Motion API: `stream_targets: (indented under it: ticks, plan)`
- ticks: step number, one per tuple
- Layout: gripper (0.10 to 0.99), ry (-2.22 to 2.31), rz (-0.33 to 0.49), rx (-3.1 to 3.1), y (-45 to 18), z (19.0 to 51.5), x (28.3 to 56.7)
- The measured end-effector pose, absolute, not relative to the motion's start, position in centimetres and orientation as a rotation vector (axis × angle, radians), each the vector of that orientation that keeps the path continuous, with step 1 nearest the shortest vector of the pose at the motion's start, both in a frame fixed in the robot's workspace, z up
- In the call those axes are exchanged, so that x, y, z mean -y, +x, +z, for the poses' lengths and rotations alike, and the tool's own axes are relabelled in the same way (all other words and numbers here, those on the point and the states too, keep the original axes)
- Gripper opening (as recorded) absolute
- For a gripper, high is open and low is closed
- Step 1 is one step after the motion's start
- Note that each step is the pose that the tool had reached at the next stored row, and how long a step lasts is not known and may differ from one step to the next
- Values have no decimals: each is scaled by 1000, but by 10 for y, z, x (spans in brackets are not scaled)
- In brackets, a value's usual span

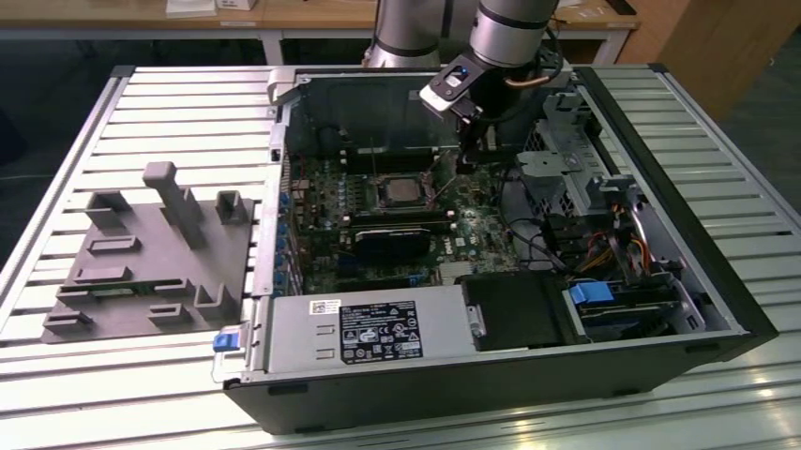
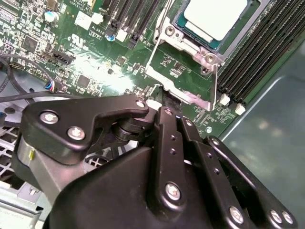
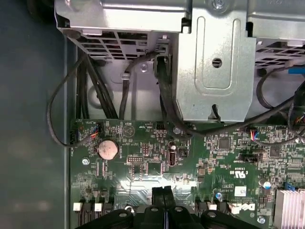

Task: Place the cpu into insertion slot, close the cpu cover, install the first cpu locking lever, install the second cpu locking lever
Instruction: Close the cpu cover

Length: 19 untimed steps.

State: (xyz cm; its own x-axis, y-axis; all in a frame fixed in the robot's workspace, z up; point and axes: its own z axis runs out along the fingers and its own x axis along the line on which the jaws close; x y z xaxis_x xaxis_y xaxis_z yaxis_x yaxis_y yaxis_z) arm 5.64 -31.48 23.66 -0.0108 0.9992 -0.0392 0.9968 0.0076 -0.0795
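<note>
dull silver-grey cpu (image 2: 217,16) seated, cover (image 2: 188,42) prob shut

Grey moulded fixture (image 1: 150,258) beside open computer case (image 1: 501,389)

Exterior view: elevated, looking obliquely down into the computer case (image 1: 501,384). Both wrist views: close above its circuit board (image 2: 95,62) (image 3: 143,152), apparently facing opposite directions.
</note>
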Motion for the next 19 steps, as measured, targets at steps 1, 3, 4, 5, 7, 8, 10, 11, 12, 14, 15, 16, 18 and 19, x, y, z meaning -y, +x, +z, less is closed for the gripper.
stream_targets:
  ticks: [1,3,4,5,7,8,10,11,12,14,15,16,18,19]
  plan:
    - [102,-2189,132,2209,56,237,315]
    - [102,-2189,131,2209,55,236,315]
    - [102,-2189,130,2210,53,236,315]
    - [102,-2190,129,2211,51,237,315]
    - [102,-2193,124,2213,46,237,315]
    - [102,-2195,121,2215,43,237,315]
    - [102,-2198,113,2218,36,237,315]
    - [102,-2200,109,2220,33,237,315]
    - [102,-2203,105,2222,29,237,315]
    - [102,-2207,96,2226,22,237,315]
    - [102,-2209,92,2228,19,237,315]
    - [102,-2212,87,2230,16,237,315]
    - [102,-2215,81,2233,12,237,315]
    - [102,-2215,79,2234,11,237,315]
